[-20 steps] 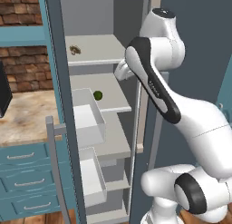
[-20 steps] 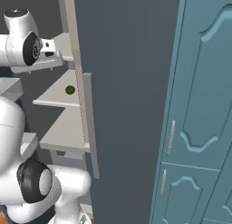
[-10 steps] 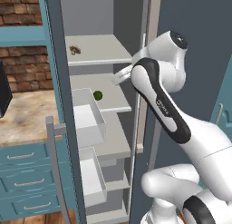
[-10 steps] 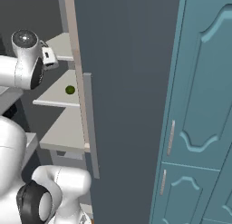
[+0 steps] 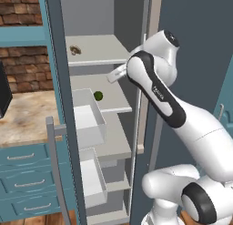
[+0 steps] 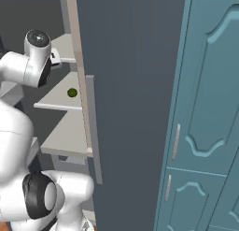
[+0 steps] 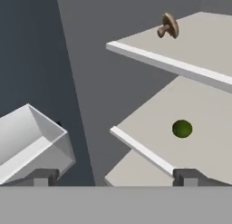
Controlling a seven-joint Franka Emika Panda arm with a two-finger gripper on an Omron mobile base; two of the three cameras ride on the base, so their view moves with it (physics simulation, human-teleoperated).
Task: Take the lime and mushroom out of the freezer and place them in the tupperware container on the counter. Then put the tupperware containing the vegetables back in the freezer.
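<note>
Dark fingertips of the end effector (image 7: 115, 177) are standing wide apart with nothing between them, pointing into the open freezer (image 5: 93, 51) from its right side. Just beyond them, on the middle shelf (image 7: 204, 105), the lime (image 7: 182, 129) is sitting alone toward the right of the hand view, well clear of the shelf's white front lip; the left base view shows it as the lime (image 5: 98, 95) near the middle of that shelf, and the right base view catches it too (image 6: 72, 92). Judging by its look, it is going to be light, firm and smooth-skinned, so a round ball like this is likely to roll or squirt out unless the fingers are closing squarely across its widest part, straddling it level with the shelf. One shelf higher, the mushroom (image 7: 168, 26) is lying toward the far left of the upper shelf (image 5: 98, 48), seen also in the left base view (image 5: 75, 50); it is looking lumpy and probably softer and more fragile, so a gentle pinch across the cap seems safer than gripping the thin stem. A white drawer bin (image 5: 88, 115) is jutting out at the left, below the lime's shelf. Further left, the marbled surface (image 5: 27, 117) is lying over teal drawers.
</note>
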